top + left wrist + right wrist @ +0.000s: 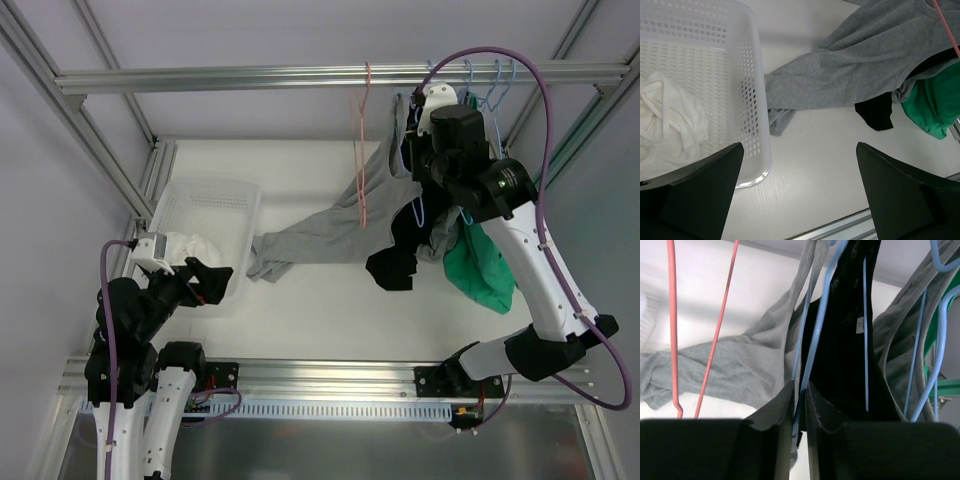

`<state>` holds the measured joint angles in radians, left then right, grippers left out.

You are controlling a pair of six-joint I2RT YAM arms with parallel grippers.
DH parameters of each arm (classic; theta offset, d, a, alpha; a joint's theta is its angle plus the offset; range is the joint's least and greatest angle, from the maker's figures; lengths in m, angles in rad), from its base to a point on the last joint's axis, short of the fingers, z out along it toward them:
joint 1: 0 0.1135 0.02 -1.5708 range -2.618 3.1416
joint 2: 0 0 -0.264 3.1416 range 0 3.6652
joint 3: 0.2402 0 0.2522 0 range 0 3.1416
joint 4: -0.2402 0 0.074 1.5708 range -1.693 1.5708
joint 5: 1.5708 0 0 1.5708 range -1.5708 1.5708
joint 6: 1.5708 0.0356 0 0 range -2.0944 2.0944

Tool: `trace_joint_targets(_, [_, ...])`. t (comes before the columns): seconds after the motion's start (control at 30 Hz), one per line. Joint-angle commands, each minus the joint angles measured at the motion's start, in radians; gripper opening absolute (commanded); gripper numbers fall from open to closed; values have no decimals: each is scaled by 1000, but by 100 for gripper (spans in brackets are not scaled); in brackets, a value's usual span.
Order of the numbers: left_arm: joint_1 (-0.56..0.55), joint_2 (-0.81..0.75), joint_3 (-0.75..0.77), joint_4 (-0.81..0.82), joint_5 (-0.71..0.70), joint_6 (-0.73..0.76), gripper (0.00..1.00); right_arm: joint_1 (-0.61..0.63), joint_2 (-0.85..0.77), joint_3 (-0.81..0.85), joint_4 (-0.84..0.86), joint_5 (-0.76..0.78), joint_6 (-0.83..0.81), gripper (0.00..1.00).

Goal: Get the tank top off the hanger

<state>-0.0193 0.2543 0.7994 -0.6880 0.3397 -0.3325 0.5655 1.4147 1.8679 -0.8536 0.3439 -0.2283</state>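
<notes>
At far left, the left arm's fingers (797, 150) stand wide apart and hold nothing, hovering over the near corner of a white perforated plastic basket (215, 185) in which a crumpled white cloth (670, 115) lies. Just right of the basket, a grey knit garment (320, 230) trails across the white table (330, 320), its lower end touching the table beside the basket wall and its upper end rising toward the aluminium rail (250, 77) overhead. A thin pink wire hanger (362, 150) hangs bare from that rail, in front of the grey fabric.

Further right, the black tank top (845, 340) hangs from the rail on a light blue wire hanger (817, 325), pressed between the grey garment and the clothes to its right. The right arm's fingers (800, 387) are up at it, drawn almost together around the blue wire at the tank top's edge – whether black fabric is pinched with the wire cannot be told. More blue hangers crowd the rail beyond, and a bright green garment (480, 265) droops at the far right, beside the right arm.
</notes>
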Motion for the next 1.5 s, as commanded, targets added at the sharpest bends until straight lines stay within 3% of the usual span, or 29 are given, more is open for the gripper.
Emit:
trace_joint_targets(0.0, [-10,-9,-6,41,30,4,99,-6,-34,7,125,13,15,15])
trace_joint_targets(0.1, [-27,-12,-8,39,21,0,99,-6,-40,7,166,40,23,0])
trace_joint_targets(0.53, [-56,-23,-12,39,-2,-8,99,-7,-218,-99,356,37,41,0])
trace_joint_targets(0.9, [-59,-10,-8,41,13,1,99,-6,-342,-249,373,-40,73,0])
trace_joint_targets(1.03, [-57,36,17,44,110,39,99,-6,-489,-332,335,-121,122,0])
trace_joint_targets(1.3, [-59,221,202,165,404,-16,99,-6,-799,-473,170,-394,109,0])
trace_joint_targets(1.47, [-90,405,492,199,476,-71,99,-6,-954,-466,22,-401,145,0])
